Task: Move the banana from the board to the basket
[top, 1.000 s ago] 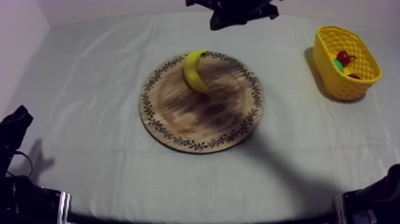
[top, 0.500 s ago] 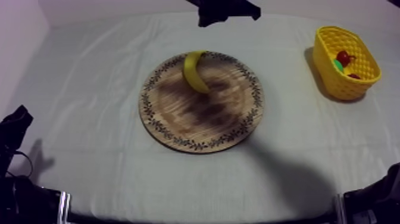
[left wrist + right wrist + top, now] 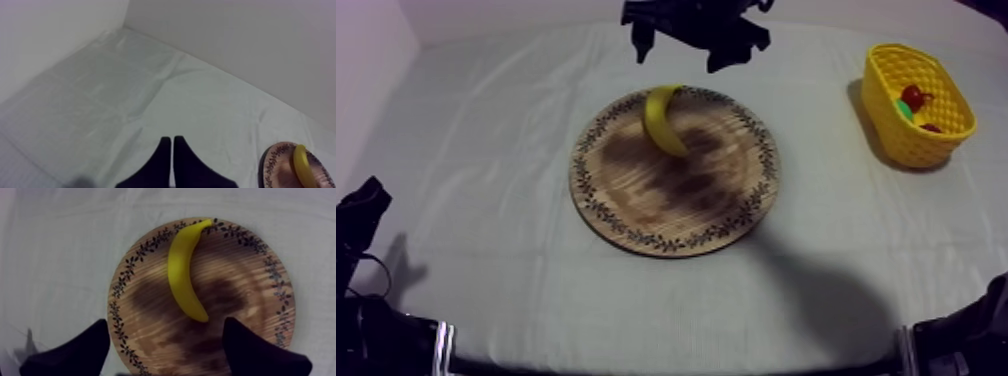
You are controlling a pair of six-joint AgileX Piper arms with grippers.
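A yellow banana (image 3: 662, 119) lies on the far-left part of the round wooden board (image 3: 676, 205) with its patterned rim. My right gripper (image 3: 679, 50) hovers above the board's far edge, open wide, nothing between its fingers. From the right wrist the banana (image 3: 184, 270) lies on the board (image 3: 240, 283) just beyond my right gripper (image 3: 166, 322), whose fingers (image 3: 80, 348) stand far apart. The yellow basket (image 3: 896, 140) sits at the far right. My left gripper (image 3: 172, 146) is shut on nothing; it rests at the table's near left (image 3: 361, 215), with the banana (image 3: 301, 162) far off beside it.
A small red fruit (image 3: 913, 97) and something green (image 3: 903, 110) lie inside the basket. The grey-white cloth (image 3: 486, 150) spreads around the board. A pale wall (image 3: 240, 45) rises behind the table's far edge.
My right gripper has gone from shut to wide open and has shifted a little to the left, lower over the board's far edge. Banana, board and left arm have not moved.
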